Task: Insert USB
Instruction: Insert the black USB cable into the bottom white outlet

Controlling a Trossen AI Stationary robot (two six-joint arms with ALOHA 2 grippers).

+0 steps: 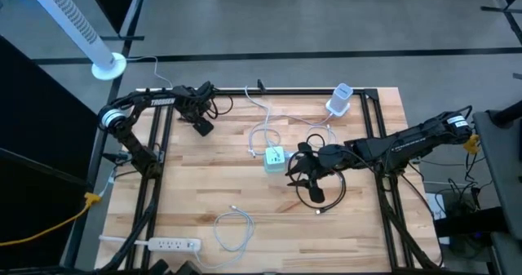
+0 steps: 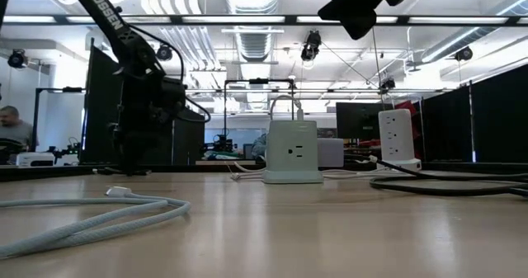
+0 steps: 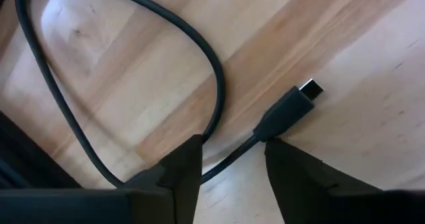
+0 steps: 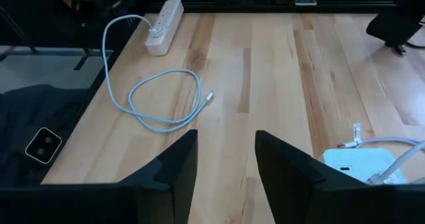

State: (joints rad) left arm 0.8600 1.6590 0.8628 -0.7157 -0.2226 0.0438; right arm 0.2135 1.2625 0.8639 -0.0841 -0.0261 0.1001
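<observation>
A black USB cable [image 3: 199,48] lies looped on the wooden table near its far left corner, its plug [image 3: 292,104] flat on the wood. My left gripper [image 3: 232,144] is open low over it, one finger on either side of the cord just behind the plug; no touch shows. It is by the far-left frame in the high view [image 1: 201,126]. A white-and-green power cube [image 1: 275,158] stands mid-table [image 2: 293,150], a white cord running from it. My right gripper [image 1: 295,170] hangs open above the table beside the cube [image 4: 352,163].
A white tower charger [image 1: 340,99] stands at the far edge. A thick black cable loop [image 1: 320,189] lies under the right arm. A white power strip [image 1: 167,244] and a coiled pale cable [image 4: 163,101] lie near the near edge. Black frame rails [image 1: 155,144] border the table.
</observation>
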